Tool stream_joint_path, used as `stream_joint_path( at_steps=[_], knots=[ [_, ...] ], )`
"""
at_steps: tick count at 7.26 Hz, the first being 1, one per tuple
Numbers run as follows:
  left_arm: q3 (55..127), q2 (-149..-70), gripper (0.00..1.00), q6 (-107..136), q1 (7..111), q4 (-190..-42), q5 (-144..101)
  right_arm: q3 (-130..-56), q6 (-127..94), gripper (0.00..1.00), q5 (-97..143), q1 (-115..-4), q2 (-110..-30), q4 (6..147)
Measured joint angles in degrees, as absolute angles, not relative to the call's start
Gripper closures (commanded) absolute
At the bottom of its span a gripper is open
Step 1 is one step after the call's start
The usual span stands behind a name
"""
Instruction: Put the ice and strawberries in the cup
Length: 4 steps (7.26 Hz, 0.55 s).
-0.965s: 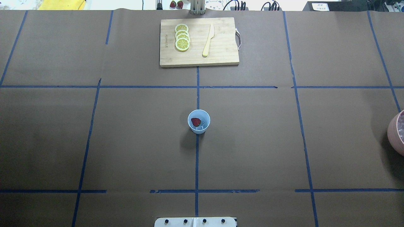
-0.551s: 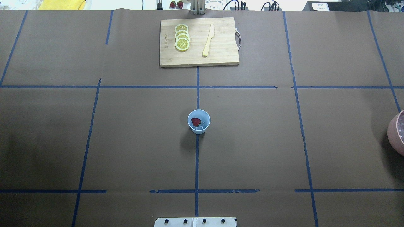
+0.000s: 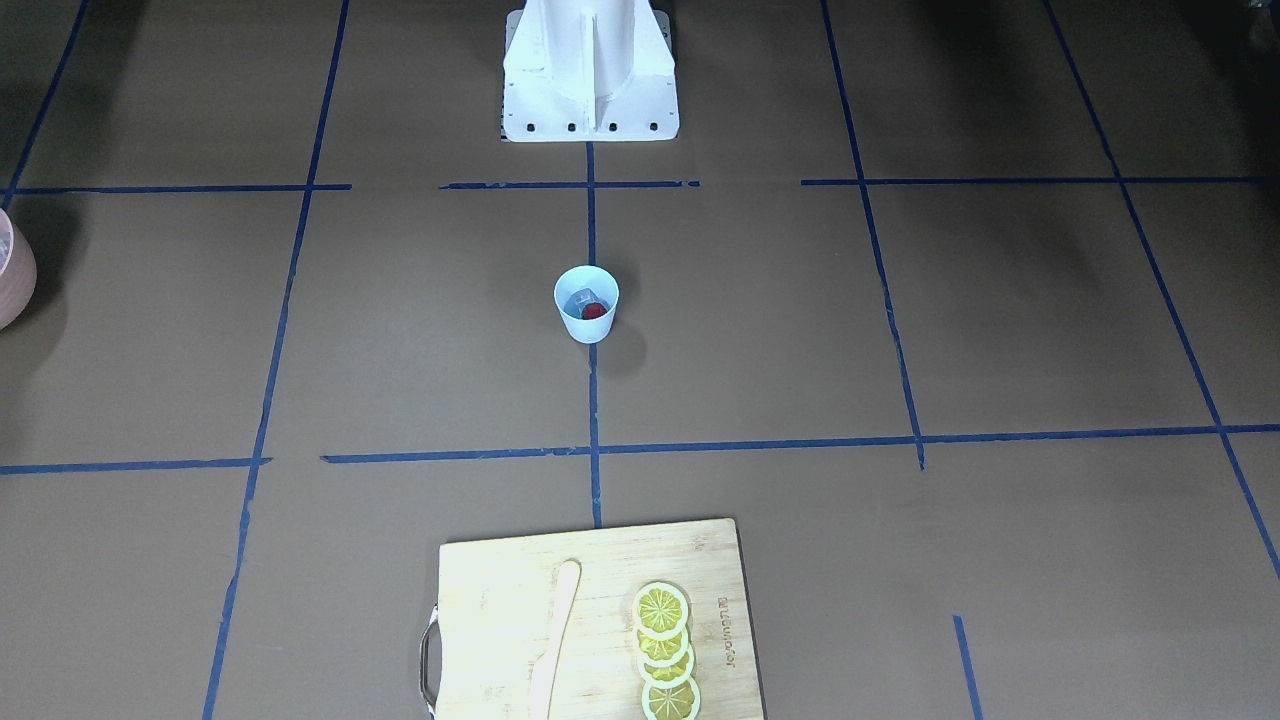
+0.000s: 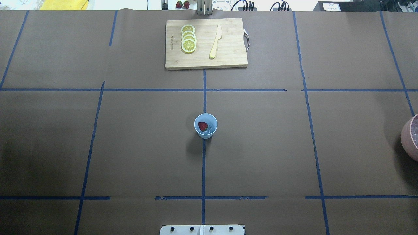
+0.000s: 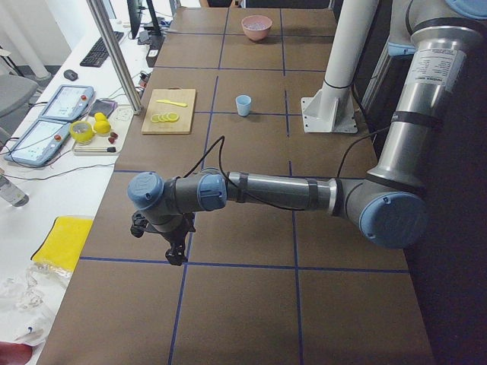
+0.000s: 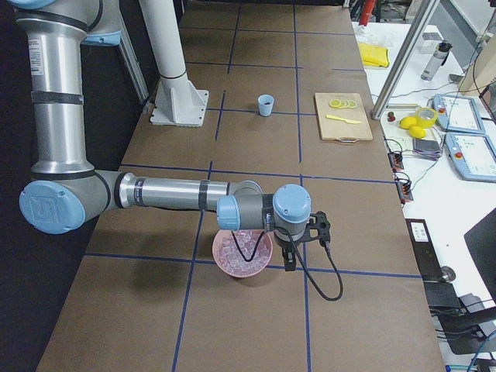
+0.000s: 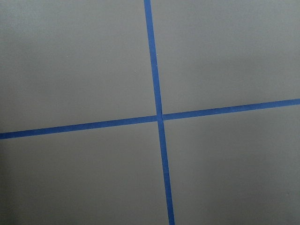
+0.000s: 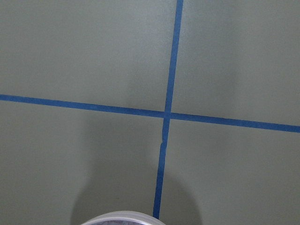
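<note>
**Cup loaded at table centre, both arms far out, the left still moving**

Front-facing camera: I see the cup (image 3: 587, 304) upright on the centre tape line, in front of the robot base (image 3: 590, 70). Inside it a strawberry (image 3: 595, 311) lies beside a piece of ice (image 3: 582, 296). Nearer the operators' side sits the cutting board (image 3: 600, 620) with a row of overlapping lemon slices (image 3: 665, 650) and a pale knife (image 3: 553, 640). The pink bowl (image 3: 12, 270) pokes in at the view's left edge. No arm shows here.

Overhead camera: same layout. The cup is alone mid-table with the red berry plain inside it. The board lies at the far edge and the bowl is cut off by the frame on the robot's right.

Left-end camera: the left gripper (image 5: 175, 255) hangs fingers-down over bare brown table (image 5: 243, 304) close to a tape crossing, well apart from the cup. From this angle I cannot tell how its jaws stand.

Right-end camera: the right gripper (image 6: 287, 262) hangs just beside the pink bowl, which is heaped with more ice. I cannot tell its jaw state here either.

Left wrist camera: only table and one crossing of blue tape (image 7: 158, 117).

Right wrist camera: another tape crossing, with a sliver of the bowl's rim at the bottom edge.
</note>
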State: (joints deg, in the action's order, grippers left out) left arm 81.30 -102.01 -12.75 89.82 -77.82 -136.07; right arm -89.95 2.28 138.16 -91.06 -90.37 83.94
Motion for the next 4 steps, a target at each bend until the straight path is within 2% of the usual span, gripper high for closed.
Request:
stream_joint_path(
  at_steps=[4],
  knots=[
    [81.78,-96.61,0.00,-12.56,91.28,-83.15,-136.14,-90.35,2.28,0.01,138.09,-91.07,-90.43,83.88]
  ],
)
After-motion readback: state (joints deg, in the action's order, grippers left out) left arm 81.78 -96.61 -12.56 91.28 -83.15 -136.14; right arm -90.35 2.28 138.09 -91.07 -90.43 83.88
